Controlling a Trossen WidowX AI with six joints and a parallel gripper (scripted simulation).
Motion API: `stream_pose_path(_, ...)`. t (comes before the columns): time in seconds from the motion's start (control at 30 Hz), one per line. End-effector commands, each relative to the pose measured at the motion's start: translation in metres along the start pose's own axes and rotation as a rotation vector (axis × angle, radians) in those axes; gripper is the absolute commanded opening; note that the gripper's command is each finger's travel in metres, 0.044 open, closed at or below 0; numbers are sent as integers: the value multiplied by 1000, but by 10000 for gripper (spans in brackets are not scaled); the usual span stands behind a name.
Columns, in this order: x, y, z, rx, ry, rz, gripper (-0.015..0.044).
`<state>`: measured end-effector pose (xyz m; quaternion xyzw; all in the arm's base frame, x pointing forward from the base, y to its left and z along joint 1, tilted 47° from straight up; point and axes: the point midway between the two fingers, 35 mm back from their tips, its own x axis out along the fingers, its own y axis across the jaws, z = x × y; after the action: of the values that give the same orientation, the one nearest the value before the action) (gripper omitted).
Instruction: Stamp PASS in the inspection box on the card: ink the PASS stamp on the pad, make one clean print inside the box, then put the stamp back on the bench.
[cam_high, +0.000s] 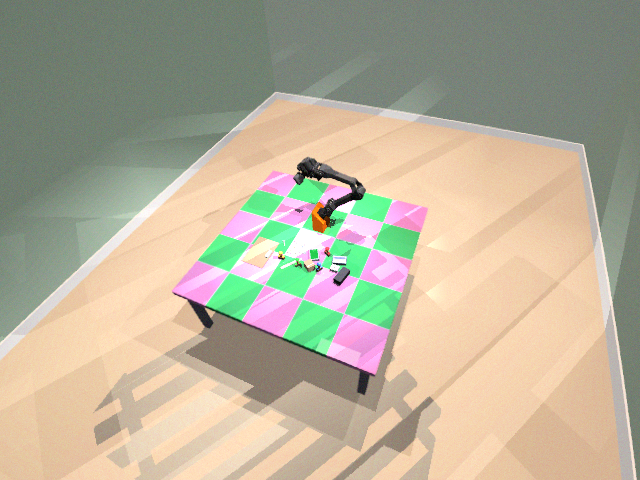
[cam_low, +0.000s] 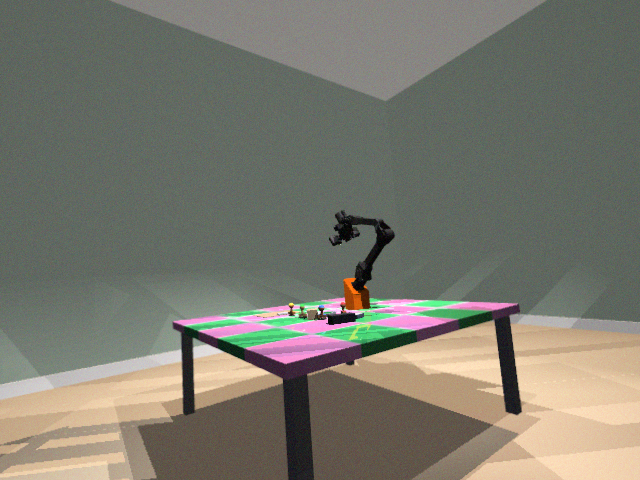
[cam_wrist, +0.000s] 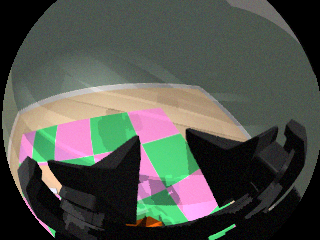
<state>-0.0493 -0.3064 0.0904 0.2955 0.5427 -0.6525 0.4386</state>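
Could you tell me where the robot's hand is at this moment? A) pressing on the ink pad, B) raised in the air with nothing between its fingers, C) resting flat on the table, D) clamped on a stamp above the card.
B: the hand hangs high above the checkered table, and only table squares show between its fingers in the wrist view.
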Motion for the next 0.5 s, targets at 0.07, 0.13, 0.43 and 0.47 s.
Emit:
stream_pose_path(0.07, -17, 85, 15, -252, -14, 217, 213)
stream_pose_path(0.13, -26, 117, 14, -346, -10, 298, 213)
stream_pose_path(0.43, -66, 234, -26, -738, 38, 530, 213)
stream_pose_path(0.47, -71, 245, -31, -773, 46, 560, 213)
